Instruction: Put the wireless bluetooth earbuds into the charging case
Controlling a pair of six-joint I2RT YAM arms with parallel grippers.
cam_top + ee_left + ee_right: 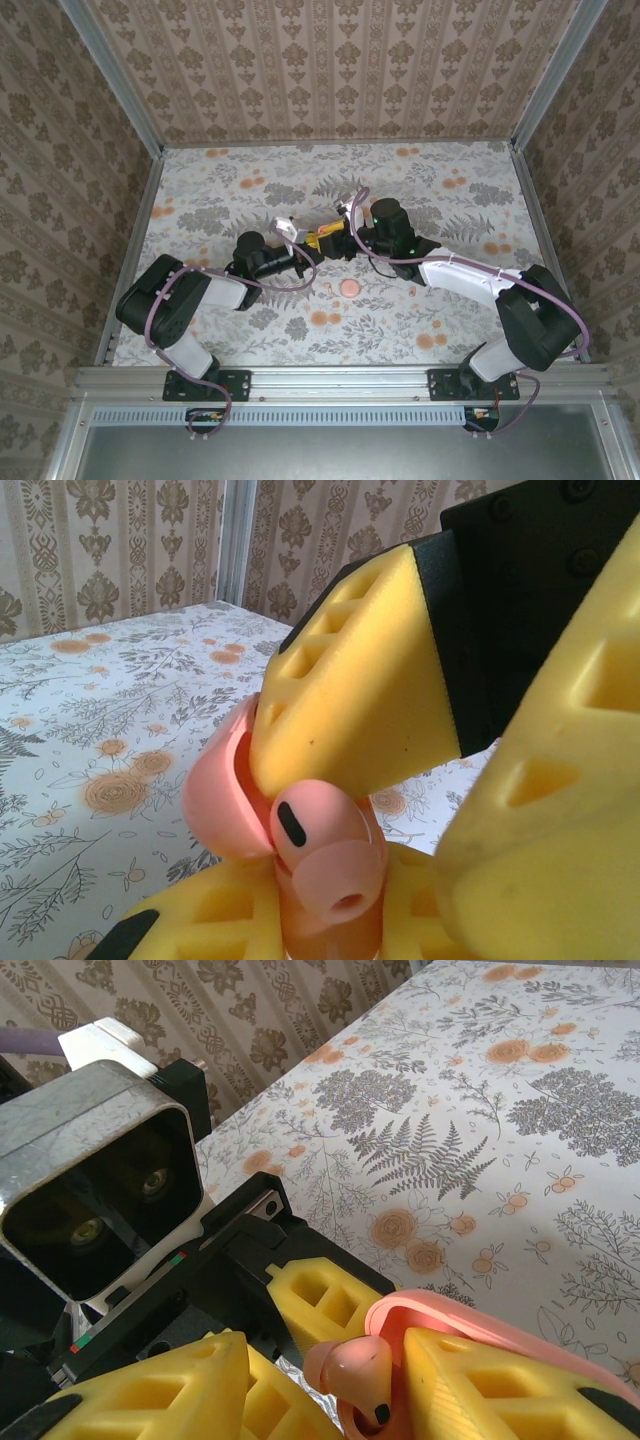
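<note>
The coral-pink charging case [222, 802] is held above the table with its lid swung open, and my left gripper [320, 925] is shut on its lower half. One pink earbud [322, 845] sits in a socket of the case, its silicone tip pointing out. In the right wrist view the same earbud [358, 1368] lies between the spread fingers of my right gripper [325, 1352], with a gap on its left side; the right finger [500, 1390] reaches inside the open lid [490, 1322]. From above, the left gripper [312, 247] and right gripper [345, 238] meet tip to tip mid-table.
A flat round pink disc [350, 288] lies on the floral table just in front of the grippers. Patterned walls enclose the table on three sides. Purple cables loop over both arms.
</note>
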